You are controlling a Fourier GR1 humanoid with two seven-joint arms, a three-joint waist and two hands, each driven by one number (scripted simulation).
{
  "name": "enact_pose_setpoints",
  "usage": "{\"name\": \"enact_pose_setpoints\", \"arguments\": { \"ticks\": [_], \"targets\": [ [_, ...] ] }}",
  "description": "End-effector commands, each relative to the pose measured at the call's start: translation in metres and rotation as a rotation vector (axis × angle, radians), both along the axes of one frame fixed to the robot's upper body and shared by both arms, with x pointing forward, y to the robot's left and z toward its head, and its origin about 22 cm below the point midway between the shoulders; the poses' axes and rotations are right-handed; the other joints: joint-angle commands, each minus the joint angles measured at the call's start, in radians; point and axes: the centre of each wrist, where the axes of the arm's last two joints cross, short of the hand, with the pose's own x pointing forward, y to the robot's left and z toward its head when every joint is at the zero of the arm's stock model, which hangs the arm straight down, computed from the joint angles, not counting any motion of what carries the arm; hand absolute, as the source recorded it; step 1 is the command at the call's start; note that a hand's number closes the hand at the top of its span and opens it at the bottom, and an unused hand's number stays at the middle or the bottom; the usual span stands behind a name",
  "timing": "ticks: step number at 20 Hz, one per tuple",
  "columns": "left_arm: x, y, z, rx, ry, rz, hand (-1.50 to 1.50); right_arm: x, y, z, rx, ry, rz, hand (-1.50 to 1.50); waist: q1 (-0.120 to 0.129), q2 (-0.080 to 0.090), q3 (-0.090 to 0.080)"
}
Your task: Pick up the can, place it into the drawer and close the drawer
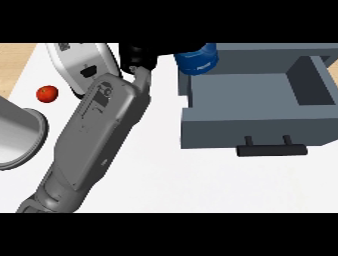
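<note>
A blue can (pixel 199 59) hangs tilted over the back left corner of the open grey drawer (pixel 264 130). My left hand (pixel 139 55) is at the can's left side near the top of the head view, fingers curled onto it. Its grey forearm (pixel 91 135) comes in from the lower left. The drawer's inside (pixel 246 92) holds nothing, and its black handle (pixel 271 149) faces me. My right hand does not show.
A small red fruit (pixel 47 93) lies on the white counter (pixel 201 180) at the left. A large grey cylinder (pixel 6 132) lies at the left edge. A pale rounded body (pixel 80 62) sits behind the forearm. The cabinet housing (pixel 290 52) stands behind the drawer.
</note>
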Motion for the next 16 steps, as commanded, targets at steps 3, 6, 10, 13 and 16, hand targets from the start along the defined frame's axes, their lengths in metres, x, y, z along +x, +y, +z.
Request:
{"name": "enact_pose_setpoints", "arguments": {
  "ticks": [3,6,10,13,16],
  "targets": [
    [0.007,-0.029,0.002,0.019,0.013,0.012,1.50,0.009,0.006,-0.006,-0.007,0.015,-0.011,-1.50,-0.009,0.003,0.000],
    [0.022,-0.031,0.020,0.024,-0.001,-0.010,1.50,-0.002,0.006,0.000,0.000,-0.017,0.017,-1.50,-0.012,0.003,0.000],
    [0.022,-0.045,0.010,0.048,0.010,-0.010,1.50,-0.007,-0.003,-0.011,0.004,0.004,0.008,-1.50,-0.023,0.004,0.001],
    [0.018,-0.066,0.027,0.055,0.041,0.000,1.50,0.005,0.000,0.006,-0.019,-0.014,0.023,-1.50,-0.033,0.005,0.001],
    [0.030,-0.062,0.023,0.044,0.024,0.019,1.50,0.004,0.007,-0.002,-0.021,-0.010,0.040,-1.50,-0.050,0.012,0.001]
  ]
}}
